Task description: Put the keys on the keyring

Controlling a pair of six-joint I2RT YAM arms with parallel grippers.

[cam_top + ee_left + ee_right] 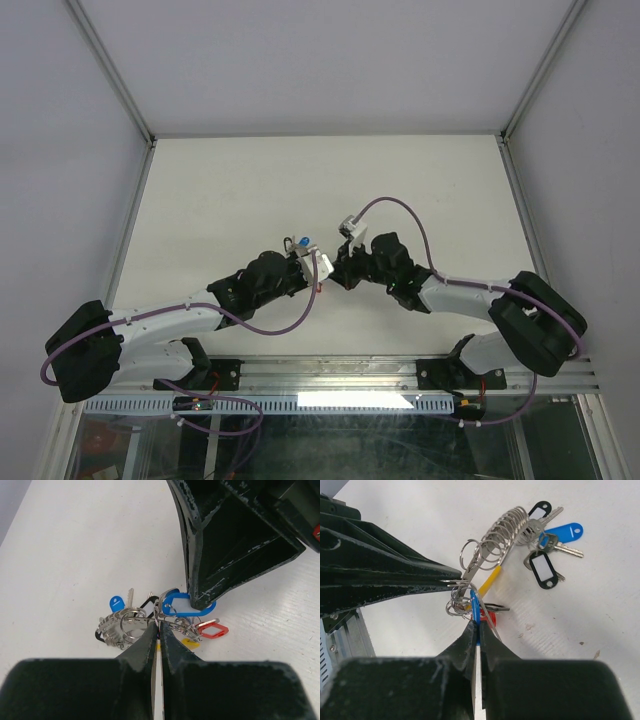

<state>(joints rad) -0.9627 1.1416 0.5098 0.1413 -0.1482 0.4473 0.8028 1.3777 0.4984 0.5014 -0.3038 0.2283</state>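
Observation:
The ribbed silver keyring (111, 628) hangs over the white table with keys bunched round it; it also shows in the right wrist view (506, 527). My left gripper (157, 626) is shut on a thin silver loop at the keyring's end. My right gripper (476, 626) is shut on the edge of a blue tag (475, 605), which also shows in the left wrist view (180, 605). The two grippers meet tip to tip at the table's middle, left (320, 266) and right (339, 274). A red tag (213, 629) and a yellow tag (190, 641) hang under the bunch.
Two black-tagged keys (543, 568) and another blue-tagged key (564, 532) hang at the coil's far end. A blue-tagged key (116, 602) hangs behind the coil. Grey walls stand round the white table (250, 190). Purple cables loop over both arms.

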